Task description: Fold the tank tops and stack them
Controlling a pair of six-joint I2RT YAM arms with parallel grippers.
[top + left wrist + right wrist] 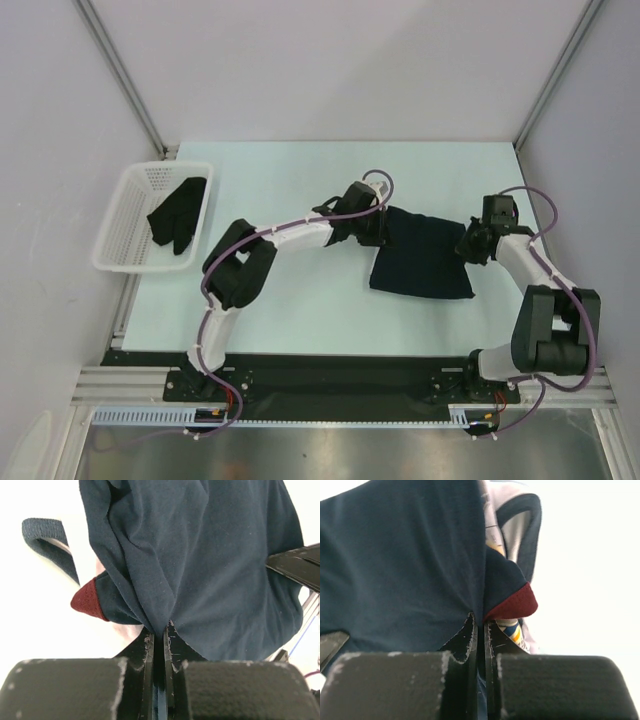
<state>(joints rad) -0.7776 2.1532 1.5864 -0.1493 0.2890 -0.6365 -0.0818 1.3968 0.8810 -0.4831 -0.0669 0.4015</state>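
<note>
**A:** Left hand status?

**B:** The left gripper [160,630] has its jaws nearly together, pinching a fold of the navy tank top [420,258]. The cloth puckers into the tips. The dark-red trim [87,600] sits at 9 o'clock of the tips.

**A:** Right one?

**B:** Same. The right gripper [479,622] is nipped tight on the navy cloth, with a red hem corner at 2 o'clock of its tips.

**A:** Where's the navy one on the table [300,180]?

**B:** Top view: 3 o'clock of table centre, lying as a rough rectangle. The left gripper is on its 10 o'clock corner and the right gripper is on its 2 o'clock corner. The arms reach in from opposite sides.

**A:** White tank top?

**B:** The white tank top [517,535] is hidden in the top view. In the right wrist view it shows past the navy edge at 1 o'clock, white with a dark border. Its yellow-blue print [514,631] peeks out just below the red hem. In the left wrist view a dark strap loop [45,534] lies at 10 o'clock. I can't tell which top it belongs to.

**A:** Anything else?

**B:** A white basket [118,235] sits at the table's 9 o'clock edge, close to the left arm's elbow. There's a dark cloth [178,218] bunched inside it.
</note>
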